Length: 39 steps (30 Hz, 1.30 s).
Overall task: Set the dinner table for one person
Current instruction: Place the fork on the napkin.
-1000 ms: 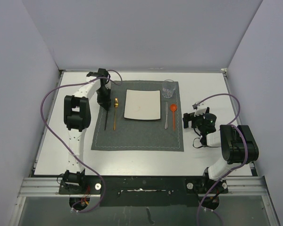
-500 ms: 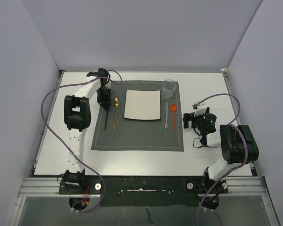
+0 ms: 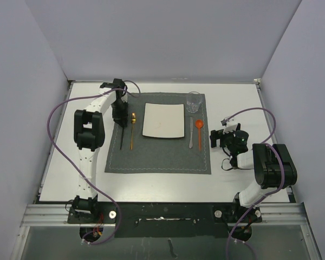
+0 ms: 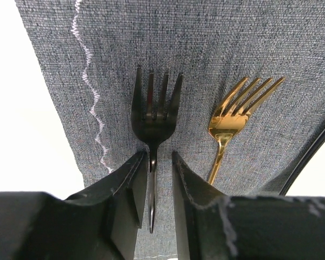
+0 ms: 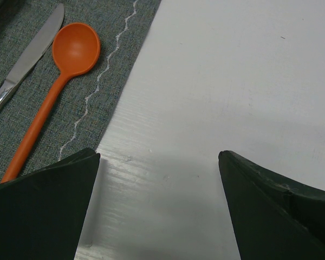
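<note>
Plain pale grey-lilac walls (image 3: 162, 38) on three sides, even light

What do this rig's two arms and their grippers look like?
The left arm and right arm have white links with boxy black joint housings, and a purple cable loops along each. The left gripper and right gripper each have two dark wedge-shaped fingers.

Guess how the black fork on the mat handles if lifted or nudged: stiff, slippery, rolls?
The black fork is probably rigid: its slim handle runs straight, with no sag. It is likely light, given how thin it looks. Its glossy finish may slip in a pinch, while the woven placemat should drag on it. Lying flat, it seems unlikely to roll.
</note>
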Motion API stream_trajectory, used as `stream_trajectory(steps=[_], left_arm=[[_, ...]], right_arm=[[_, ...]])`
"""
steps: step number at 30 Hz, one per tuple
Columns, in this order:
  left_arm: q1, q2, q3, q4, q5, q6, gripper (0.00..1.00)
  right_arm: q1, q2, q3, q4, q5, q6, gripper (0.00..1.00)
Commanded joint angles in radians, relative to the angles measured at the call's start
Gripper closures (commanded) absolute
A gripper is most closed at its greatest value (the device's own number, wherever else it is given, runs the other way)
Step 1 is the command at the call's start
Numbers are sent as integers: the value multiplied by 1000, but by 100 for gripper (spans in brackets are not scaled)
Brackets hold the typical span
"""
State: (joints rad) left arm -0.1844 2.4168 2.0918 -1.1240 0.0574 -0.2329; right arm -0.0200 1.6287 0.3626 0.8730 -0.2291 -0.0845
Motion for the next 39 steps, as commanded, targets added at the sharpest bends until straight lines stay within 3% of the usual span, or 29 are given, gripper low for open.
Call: stream_trajectory(steps=[1,7,9,11,12,31,34,39], left_arm=[[3,34,-2,15,-21,0,75],[1,32,-1,15,-19,0,70],[0,25,3,13,-18,6,60],[0,16,8,7,-19,14,15],[0,9,11,1,-20,17,4],[-17,-172,28,11,90,58,2],[-34,-206,93,-31,92,63,2],[-60,-263,336,-162,36,55,2]], right_arm=[[-5,-4,25,49,-6,3,2],[-6,-4,25,50,-6,4,2],[-5,-4,25,50,-6,4,2],[-5,-3,25,50,-6,3,2],[-5,-4,24,50,-6,3,2],[-5,-4,24,50,-6,3,2],[-5,-4,25,50,-6,3,2],[-6,-4,25,50,-6,3,2]])
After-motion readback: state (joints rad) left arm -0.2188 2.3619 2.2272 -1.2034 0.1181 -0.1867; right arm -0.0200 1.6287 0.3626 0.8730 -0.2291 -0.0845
